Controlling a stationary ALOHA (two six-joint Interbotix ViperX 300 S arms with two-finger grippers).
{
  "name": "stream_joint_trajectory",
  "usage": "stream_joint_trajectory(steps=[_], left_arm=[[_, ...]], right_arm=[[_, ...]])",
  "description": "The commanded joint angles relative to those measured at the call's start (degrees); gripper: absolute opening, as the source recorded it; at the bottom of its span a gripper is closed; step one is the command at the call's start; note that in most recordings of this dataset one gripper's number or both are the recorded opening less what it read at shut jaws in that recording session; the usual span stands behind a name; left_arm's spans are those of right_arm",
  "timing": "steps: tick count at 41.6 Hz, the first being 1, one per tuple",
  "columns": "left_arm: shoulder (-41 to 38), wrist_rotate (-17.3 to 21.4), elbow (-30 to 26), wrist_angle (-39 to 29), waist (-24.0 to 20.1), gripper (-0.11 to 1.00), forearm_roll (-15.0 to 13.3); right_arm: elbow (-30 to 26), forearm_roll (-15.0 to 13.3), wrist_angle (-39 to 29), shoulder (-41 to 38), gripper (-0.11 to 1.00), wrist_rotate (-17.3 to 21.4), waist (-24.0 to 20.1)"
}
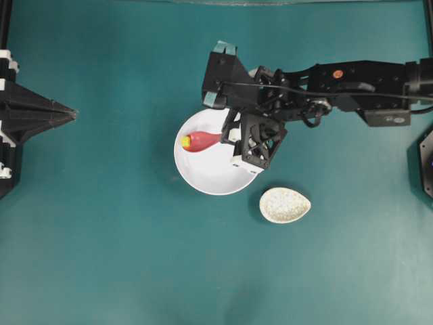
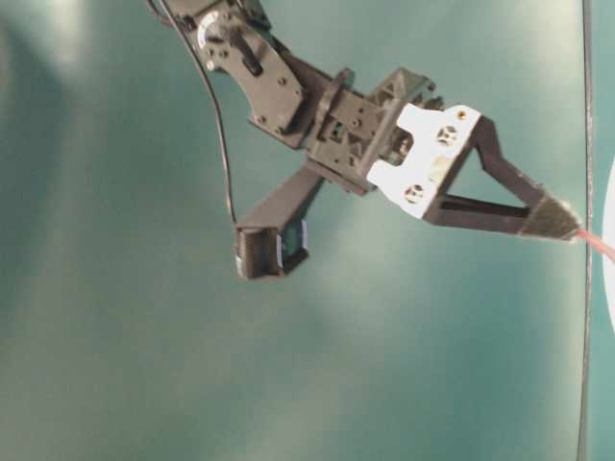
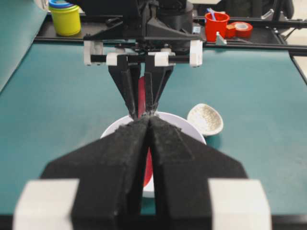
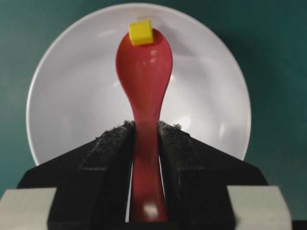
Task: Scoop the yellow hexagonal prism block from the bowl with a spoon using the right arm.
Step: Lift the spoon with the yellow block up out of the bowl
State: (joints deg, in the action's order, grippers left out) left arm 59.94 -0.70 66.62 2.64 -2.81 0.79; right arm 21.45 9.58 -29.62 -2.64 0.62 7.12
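The right claw pinches the handle of the pink-red spoon, fingers partly apart around it. The handle's end is cut off at the frame's bottom edge. The yellow hexagonal prism block sits at the scoop's tip, at twelve o'clock from the claw, over the white bowl. The left claw is pressed together, gripping nothing.

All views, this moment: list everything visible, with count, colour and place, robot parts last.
Bowl: one, white, table centre.
Spoon: one, pink-red, over the bowl, handle between the right gripper's fingers.
Block: one, yellow, at the spoon's tip.
Small dish: one, speckled white, beside the bowl.
Cup: one, red, past the table's far edge.
Tub: one, yellow, far left.
Tape roll: one, red, by the cup.
Right gripper: black, shut on spoon.
Left gripper: black, shut, empty.
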Motion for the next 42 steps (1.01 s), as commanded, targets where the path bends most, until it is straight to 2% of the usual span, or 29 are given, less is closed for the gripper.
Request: stream_joint_trajectory(steps=[1, 8, 13, 23, 28, 35, 42], left_arm=[[-0.26, -0.09, -1.49, 0.18, 0.00, 0.00, 0.09], [-0.26, -0.09, -1.49, 0.18, -0.09, 0.00, 0.09], [-0.26, -0.09, -1.49, 0.18, -0.09, 0.00, 0.09], [-0.26, -0.09, -1.49, 0.18, -0.09, 0.00, 0.09], [-0.26, 0.00, -1.49, 0.18, -0.09, 0.00, 0.09], [-0.26, 0.00, -1.49, 0.18, -0.09, 0.00, 0.09], [-0.26, 0.00, -1.49, 0.18, -0.09, 0.00, 0.09]], right_arm=[[0.44, -0.09, 2.11, 2.99, 0.23, 0.09, -0.18], [3.69, -0.09, 7.12, 5.54, 0.23, -0.09, -0.44], [7.03, -0.18, 13.27, 7.91, 0.23, -0.35, -1.23], [15.91, -3.43, 32.52, 15.12, 0.23, -0.97, -3.25], [19.69, -3.69, 38.50, 19.07, 0.23, -0.97, -3.34], [23.20, -3.69, 40.34, 23.82, 0.23, -0.88, -3.34], [23.82, -3.69, 40.34, 25.31, 0.23, -0.88, -3.25]])
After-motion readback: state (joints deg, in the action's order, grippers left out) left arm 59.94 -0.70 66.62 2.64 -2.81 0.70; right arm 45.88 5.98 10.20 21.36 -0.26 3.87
